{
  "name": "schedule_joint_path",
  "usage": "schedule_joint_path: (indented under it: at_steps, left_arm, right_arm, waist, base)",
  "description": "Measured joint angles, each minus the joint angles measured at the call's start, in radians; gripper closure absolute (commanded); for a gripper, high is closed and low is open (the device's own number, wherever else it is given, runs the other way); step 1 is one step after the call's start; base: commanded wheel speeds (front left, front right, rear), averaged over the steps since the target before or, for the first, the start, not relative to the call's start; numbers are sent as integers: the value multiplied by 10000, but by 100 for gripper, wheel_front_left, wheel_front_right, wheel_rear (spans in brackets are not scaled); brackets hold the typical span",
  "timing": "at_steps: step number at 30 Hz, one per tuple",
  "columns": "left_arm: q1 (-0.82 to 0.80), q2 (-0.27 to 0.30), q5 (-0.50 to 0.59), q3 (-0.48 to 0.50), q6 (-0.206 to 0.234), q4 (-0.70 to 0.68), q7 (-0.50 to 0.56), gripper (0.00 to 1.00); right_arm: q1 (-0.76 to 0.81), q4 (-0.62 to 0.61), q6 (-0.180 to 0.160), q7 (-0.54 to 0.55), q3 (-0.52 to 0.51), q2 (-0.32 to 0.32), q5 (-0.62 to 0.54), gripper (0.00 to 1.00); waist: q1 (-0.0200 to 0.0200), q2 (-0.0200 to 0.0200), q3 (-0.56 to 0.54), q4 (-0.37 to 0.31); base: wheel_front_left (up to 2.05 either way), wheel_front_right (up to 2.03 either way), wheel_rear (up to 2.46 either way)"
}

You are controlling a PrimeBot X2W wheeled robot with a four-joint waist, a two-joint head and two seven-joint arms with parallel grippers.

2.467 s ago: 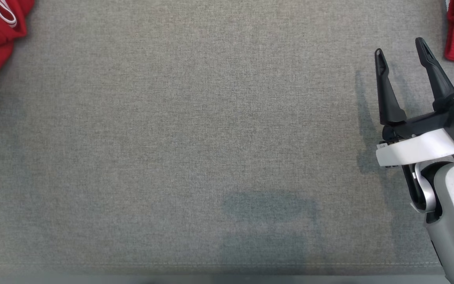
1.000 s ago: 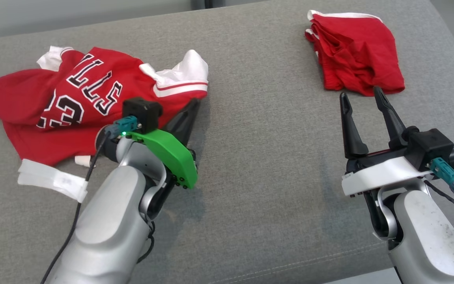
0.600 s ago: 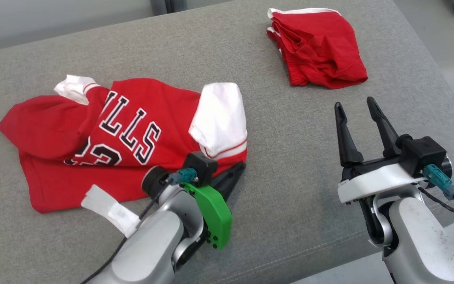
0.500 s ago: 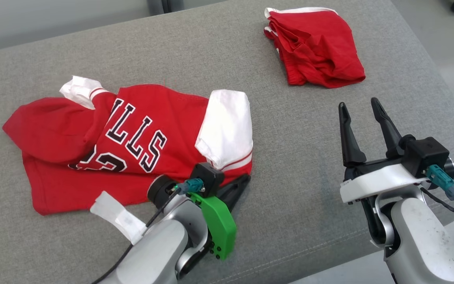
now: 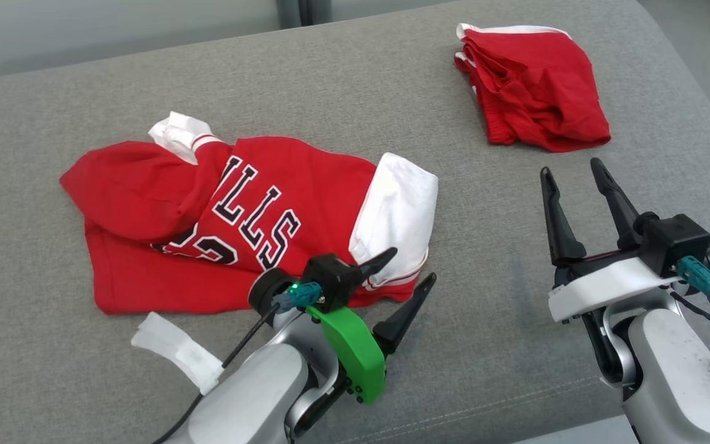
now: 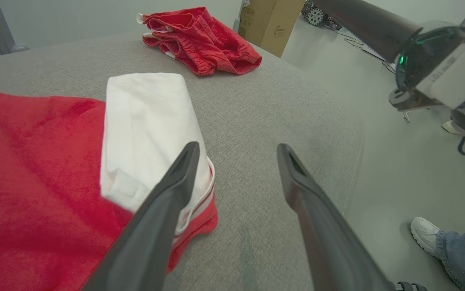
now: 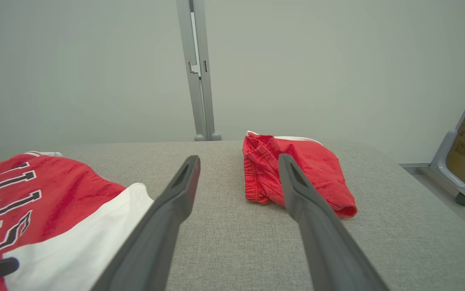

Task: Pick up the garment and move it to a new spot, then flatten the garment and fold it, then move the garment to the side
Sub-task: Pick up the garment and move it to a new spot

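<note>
the soft, light red jersey (image 5: 237, 228) lay rumpled centre-left on the grey desk (image 5: 330, 92), likely best pinched at its white sleeve (image 5: 398, 209), where the left gripper (image 5: 412, 264) stood spread and empty, like the right gripper (image 5: 570, 166).

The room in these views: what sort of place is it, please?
Probably a robot lab or workshop, not a home: a cardboard box on bare floor, a wheeled metal frame, and a grey padded bench used as worktop.

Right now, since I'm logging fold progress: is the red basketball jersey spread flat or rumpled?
Rumpled: the red basketball jersey has a flap folded over part of its black lettering.
</note>
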Motion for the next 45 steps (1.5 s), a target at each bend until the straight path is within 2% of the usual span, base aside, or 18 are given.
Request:
schedule_joint_path:
  at_steps: [6,15,24,29,40,41,43,45]
  left_arm:
    - [-178,-4,12,508,466,-253,-673,0]
    - [100,-8,-8,1114,1129,-236,-1223,0]
    - [850,-4,-531,1546,1473,-529,-1409,0]
    - [937,-8,-529,1770,1555,-740,-1492,0]
    - [1036,31,-512,2065,1570,-989,-1580,0]
    - [1047,35,-512,2094,1570,-1018,-1580,0]
    - [1054,44,-510,2136,1572,-1089,-1582,0]
    - [1058,54,-510,2171,1580,-1172,-1613,0]
  right_arm:
    - [-433,539,677,594,493,-529,-44,0]
    - [-1389,1580,1515,2010,554,-980,403,0]
    - [-2078,2399,1778,3492,456,-1348,1417,0]
    - [-2496,2807,1779,4228,387,-1427,2000,0]
    - [-2889,3530,1868,5436,639,-1718,2671,0]
    - [-2907,3542,1868,5497,696,-1732,2715,9]
    - [-2962,3540,1868,5595,784,-1758,2832,52]
    - [-3037,3513,1868,5710,918,-1812,2947,75]
  waist:
    - [0,0,-131,609]
    - [0,0,-231,1734]
    - [0,0,-197,2897]
    - [0,0,-86,3433]
    - [0,0,270,4036]
    - [0,0,274,4035]
    - [0,0,276,4017]
    - [0,0,276,3986]
  base:
    - [0,0,0]
    - [0,0,0]
    - [0,0,0]
    - [0,0,0]
    - [0,0,0]
    - [0,0,0]
    - [0,0,0]
    - [0,0,0]
